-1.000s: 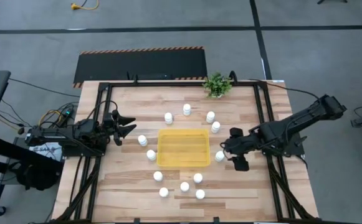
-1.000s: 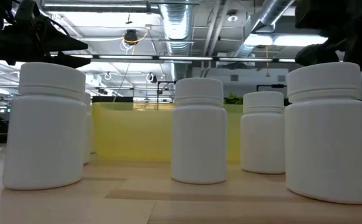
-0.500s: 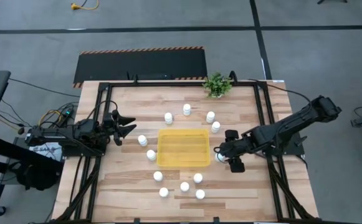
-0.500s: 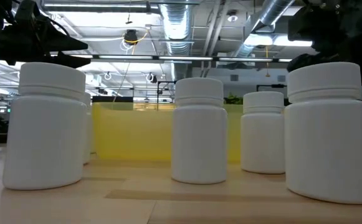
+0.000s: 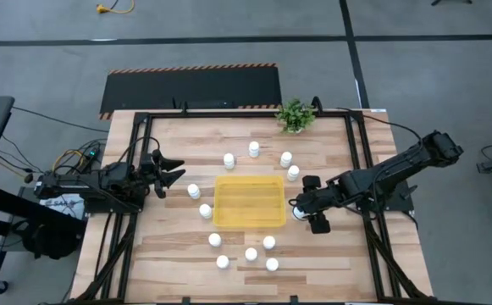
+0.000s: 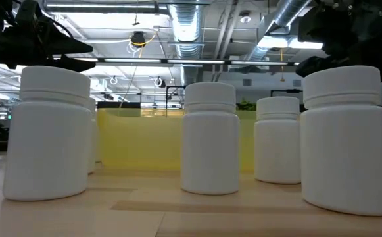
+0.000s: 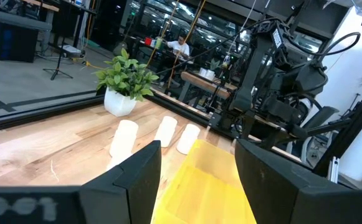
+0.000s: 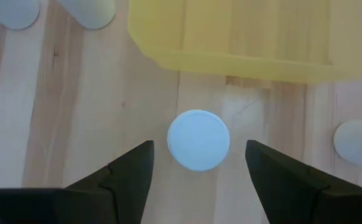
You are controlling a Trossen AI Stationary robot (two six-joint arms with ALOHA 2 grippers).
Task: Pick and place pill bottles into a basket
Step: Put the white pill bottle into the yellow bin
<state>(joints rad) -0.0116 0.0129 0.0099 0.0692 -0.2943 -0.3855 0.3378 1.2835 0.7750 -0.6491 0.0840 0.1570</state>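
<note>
Your right pincer (image 8: 198,163) hangs wide, directly over an upright bottle (image 8: 199,139) — cap centred between its fingers, basket (image 8: 243,34) just beyond.

My shallow rectangular yellow plastic tray (image 5: 248,202) sits at the middle of the wooden table (image 5: 178,258), with small white capped pill bottles (image 5: 253,149) ringed around it: four along the far side, two to the left, five on the near side. Just right of the tray stands one more bottle (image 8: 199,139), directly below my right gripper (image 5: 297,208), between its spread fingers. My left gripper (image 5: 176,170) waits at the table's left edge. A small potted plant (image 5: 295,115) stands at the far edge.
</note>
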